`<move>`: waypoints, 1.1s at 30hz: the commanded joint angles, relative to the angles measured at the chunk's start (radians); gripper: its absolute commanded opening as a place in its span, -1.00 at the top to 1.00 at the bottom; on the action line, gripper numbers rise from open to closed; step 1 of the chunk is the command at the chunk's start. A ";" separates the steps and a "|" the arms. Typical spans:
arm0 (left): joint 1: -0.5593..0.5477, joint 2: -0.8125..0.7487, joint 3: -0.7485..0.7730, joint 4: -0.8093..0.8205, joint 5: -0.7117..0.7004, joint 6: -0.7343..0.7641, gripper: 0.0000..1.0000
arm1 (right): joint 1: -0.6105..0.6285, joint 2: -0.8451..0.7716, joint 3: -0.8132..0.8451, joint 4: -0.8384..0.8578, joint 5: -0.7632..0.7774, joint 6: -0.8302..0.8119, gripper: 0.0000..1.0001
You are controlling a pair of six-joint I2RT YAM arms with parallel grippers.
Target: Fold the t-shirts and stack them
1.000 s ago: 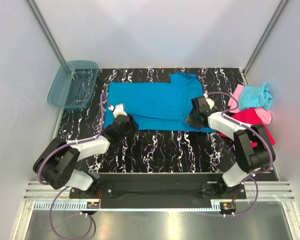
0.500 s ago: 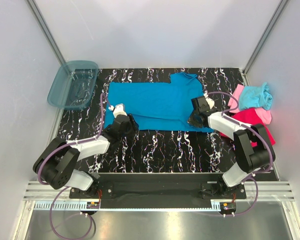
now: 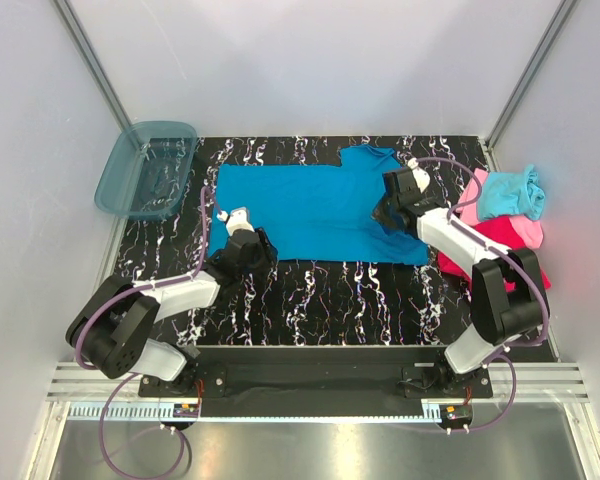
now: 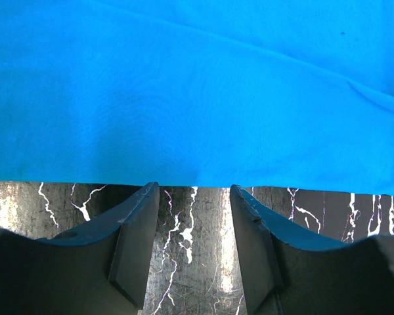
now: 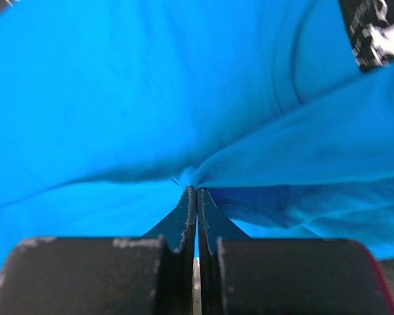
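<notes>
The blue t-shirt [image 3: 300,205] lies spread flat across the black marbled table [image 3: 330,295]. My right gripper [image 3: 384,214] is shut on a pinch of its cloth near the shirt's right side, and in the right wrist view the blue cloth [image 5: 118,98] bunches up at the closed fingertips of that gripper [image 5: 196,190]. At the shirt's near left hem my left gripper [image 3: 262,246] stands open. The left wrist view shows that gripper [image 4: 194,190] with only bare table between its fingers and the hem [image 4: 197,177] right at their tips. An aqua tee [image 3: 510,192], a light pink tee [image 3: 477,188] and a magenta tee [image 3: 485,240] are piled at the right.
A translucent teal bin [image 3: 145,168] sits at the table's back left corner. Light walls with metal posts enclose the table on three sides. The pile of tees overhangs the table's right edge.
My right gripper closed on the blue shirt's cloth and moved toward the back of the table, pulling a fold up with it. The left arm has not moved.
</notes>
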 commanded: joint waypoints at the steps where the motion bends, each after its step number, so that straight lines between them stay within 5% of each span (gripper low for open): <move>1: -0.003 -0.018 -0.006 0.058 -0.023 0.019 -0.04 | -0.009 0.046 0.073 0.014 0.028 -0.014 1.00; 13: -0.003 -0.025 -0.007 0.058 -0.021 0.020 -0.03 | -0.041 0.189 0.142 0.031 0.034 -0.034 1.00; 16: -0.004 -0.023 -0.006 0.058 -0.021 0.022 -0.03 | -0.049 0.212 0.164 0.033 0.046 -0.048 0.74; 17: -0.004 -0.023 -0.006 0.059 -0.021 0.022 -0.03 | -0.052 0.216 0.171 0.034 0.046 -0.054 0.48; 20: -0.003 -0.023 -0.006 0.059 -0.020 0.022 -0.03 | -0.058 0.207 0.179 0.037 0.054 -0.060 0.27; 33: -0.003 -0.035 -0.012 0.060 -0.020 0.020 -0.02 | -0.069 0.182 0.179 0.097 -0.009 -0.093 0.21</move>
